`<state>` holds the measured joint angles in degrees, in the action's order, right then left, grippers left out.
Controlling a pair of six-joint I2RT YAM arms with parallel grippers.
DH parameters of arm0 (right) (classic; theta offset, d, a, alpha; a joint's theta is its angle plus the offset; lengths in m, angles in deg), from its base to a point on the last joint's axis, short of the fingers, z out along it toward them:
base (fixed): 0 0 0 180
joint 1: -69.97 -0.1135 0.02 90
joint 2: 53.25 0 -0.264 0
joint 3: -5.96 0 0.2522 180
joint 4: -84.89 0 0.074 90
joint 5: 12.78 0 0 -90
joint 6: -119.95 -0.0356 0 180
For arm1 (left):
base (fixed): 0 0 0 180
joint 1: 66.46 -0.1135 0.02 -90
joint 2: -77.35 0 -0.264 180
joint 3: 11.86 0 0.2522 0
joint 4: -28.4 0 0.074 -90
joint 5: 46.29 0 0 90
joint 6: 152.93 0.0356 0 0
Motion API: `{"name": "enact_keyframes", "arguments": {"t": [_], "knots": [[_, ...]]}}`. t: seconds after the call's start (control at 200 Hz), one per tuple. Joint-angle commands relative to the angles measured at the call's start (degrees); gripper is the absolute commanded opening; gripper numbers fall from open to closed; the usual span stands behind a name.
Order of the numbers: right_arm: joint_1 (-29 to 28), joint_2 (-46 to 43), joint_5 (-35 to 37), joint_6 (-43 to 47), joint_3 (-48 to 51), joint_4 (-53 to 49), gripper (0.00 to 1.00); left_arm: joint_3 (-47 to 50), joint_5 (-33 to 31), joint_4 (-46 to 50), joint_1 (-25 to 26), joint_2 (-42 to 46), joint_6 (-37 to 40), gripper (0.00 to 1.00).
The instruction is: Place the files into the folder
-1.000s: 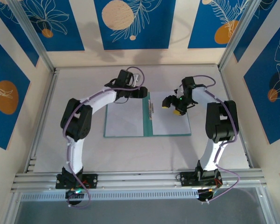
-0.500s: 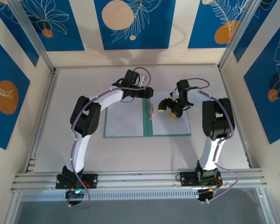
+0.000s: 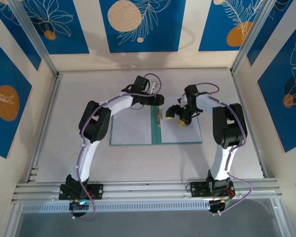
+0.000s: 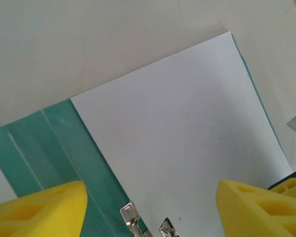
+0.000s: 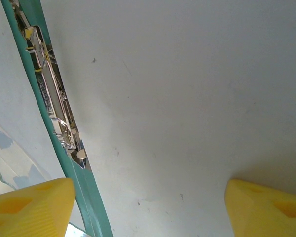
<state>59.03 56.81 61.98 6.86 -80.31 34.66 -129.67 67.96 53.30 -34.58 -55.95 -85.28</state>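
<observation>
The teal folder (image 3: 156,132) lies open and flat in the middle of the table. One white file (image 3: 131,128) covers its left leaf and another file (image 3: 186,133) covers its right leaf. A silver clip (image 3: 159,116) sits along the spine. My left gripper (image 3: 160,99) hovers at the far end of the spine, open, with nothing between its yellow fingers (image 4: 39,210); below it I see the sheet (image 4: 187,128), the teal spine (image 4: 49,143) and the clip (image 4: 133,219). My right gripper (image 3: 175,117) hangs open over the right sheet (image 5: 187,98), beside the clip (image 5: 49,98).
The white table (image 3: 79,89) is fenced by aluminium rails (image 3: 44,118) at the left and near edges and by patterned walls. Both arms reach inward over the folder's far half, their grippers close together.
My left gripper has swung right, from over the left leaf's far edge to the spine's far end. My right gripper has shifted slightly left towards the clip. Folder and sheets have not moved.
</observation>
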Motion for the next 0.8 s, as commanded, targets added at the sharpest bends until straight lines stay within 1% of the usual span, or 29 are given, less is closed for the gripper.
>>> {"name": "enact_keyframes", "arguments": {"t": [0.0, 0.215, 0.38, 0.515, 0.795], "knots": [[-0.6, -3.2, -1.3, -0.6, -2.3, -2.7, 0.80, -2.7, 3.4, -0.3, 0.9, -1.4, 0.4, 0.68], [-0.6, -7.2, -2.1, -0.4, -3.8, -5.1, 0.80, -4.5, 4.8, 0.8, 0.9, -3.1, 1.3, 0.69], [-0.5, -9.6, -2.7, -0.1, -4.0, -6.0, 0.81, -5.6, 4.6, 1.2, 0.9, -4.0, 2.1, 0.76], [-0.3, -10.7, -2.9, 0.2, -3.9, -6.5, 0.81, -6.2, 5.4, 1.2, 0.8, -4.7, 2.7, 0.80], [0.3, -11.8, -3.2, 0.4, -3.2, -6.8, 0.81, -7.0, 7.1, 1.3, 0.7, -6.1, 2.6, 0.80]]}}
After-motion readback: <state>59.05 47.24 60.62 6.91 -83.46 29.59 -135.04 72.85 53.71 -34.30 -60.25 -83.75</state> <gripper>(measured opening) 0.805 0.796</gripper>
